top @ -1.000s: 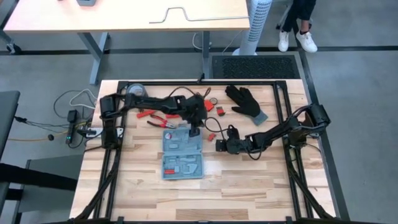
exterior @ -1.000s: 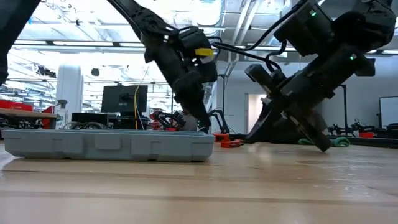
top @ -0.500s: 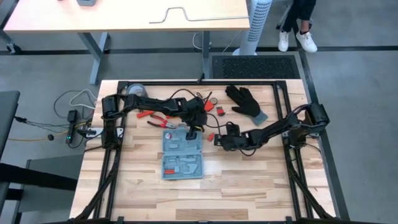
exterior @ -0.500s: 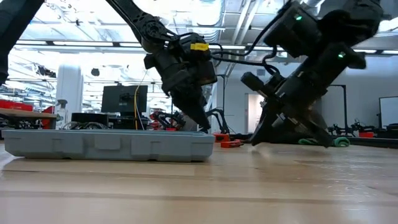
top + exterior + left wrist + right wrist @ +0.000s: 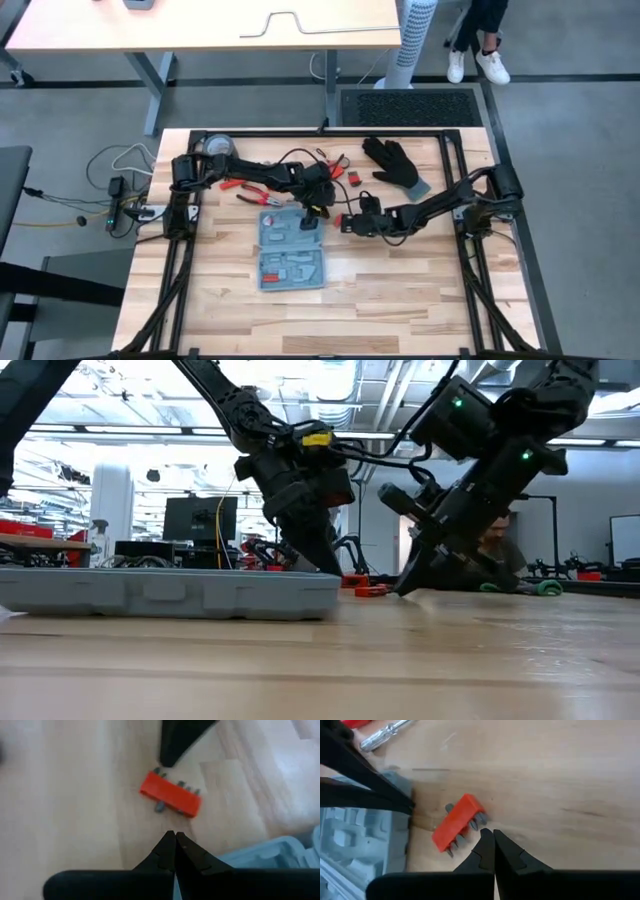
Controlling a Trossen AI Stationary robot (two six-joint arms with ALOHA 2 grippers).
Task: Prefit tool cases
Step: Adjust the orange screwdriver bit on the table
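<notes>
lying open and flat on the wooden table (image 5: 400, 290), tool case (image 5: 293, 250), recesses facing up, probably so parts can be dropped straight in. sitting untouched toward the far side, black glove (image 5: 397, 163) and red-handled pliers (image 5: 250, 190), apart from the work. reaching in from the left, left gripper (image 5: 318, 203), hovering at the case's far right corner, fingers pressed together with nothing between them in the left wrist view, likely steadying or bracing by the case edge. coming in low from the right, right gripper (image 5: 345, 222), tips also closed together and empty, touching or nearly touching the red bit holder (image 5: 458, 826). resting on bare wood just beside the case edge, that bit holder (image 5: 171, 800), bits sticking out one side, seemingly being nudged toward the case rather than pinched. lying near the case in the right wrist view, screwdriver (image 5: 385, 735), not yet seated.
</notes>
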